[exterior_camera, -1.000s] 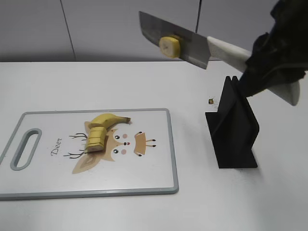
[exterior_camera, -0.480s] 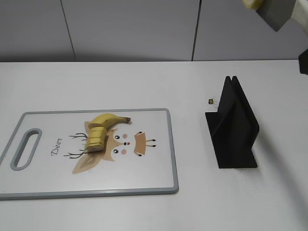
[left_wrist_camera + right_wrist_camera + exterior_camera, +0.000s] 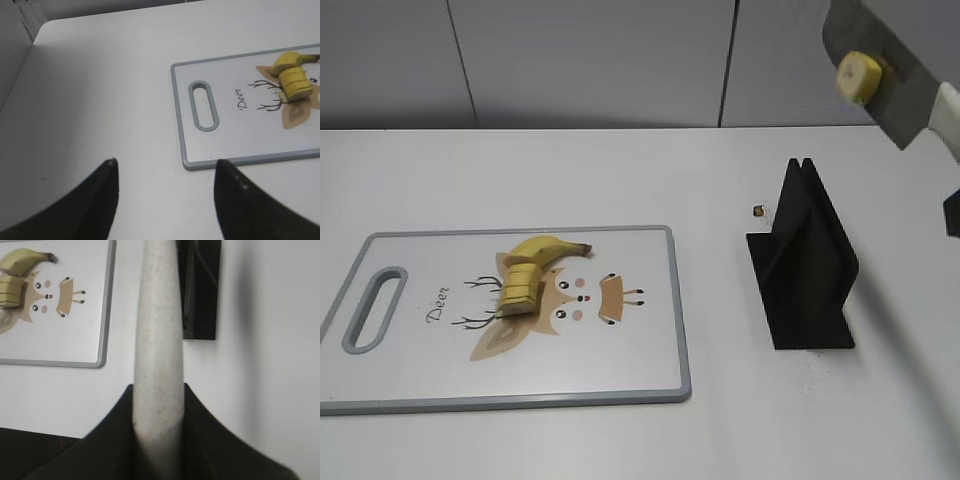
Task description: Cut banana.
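Observation:
The banana (image 3: 533,268) lies on the cutting board (image 3: 620,370), dark stem tip to the right, its lower end cut into several stacked slices; it also shows in the left wrist view (image 3: 292,75) and the right wrist view (image 3: 20,270). My right gripper (image 3: 159,405) is shut on the knife's pale speckled handle (image 3: 157,340). The knife blade (image 3: 905,110) hangs high at the upper right with one banana slice (image 3: 857,76) stuck to it. My left gripper (image 3: 165,172) is open and empty, off the board's handle end.
A black knife stand (image 3: 805,270) is right of the board, also in the right wrist view (image 3: 200,290). A small brown crumb (image 3: 758,211) lies beside it. The board (image 3: 240,125) has a grey rim and a handle slot (image 3: 202,105). A grey wall is behind.
The knife with the stuck slice swung from above the table's middle up and to the right, nearly leaving the view, then came down a little at the upper right. The banana stayed put.

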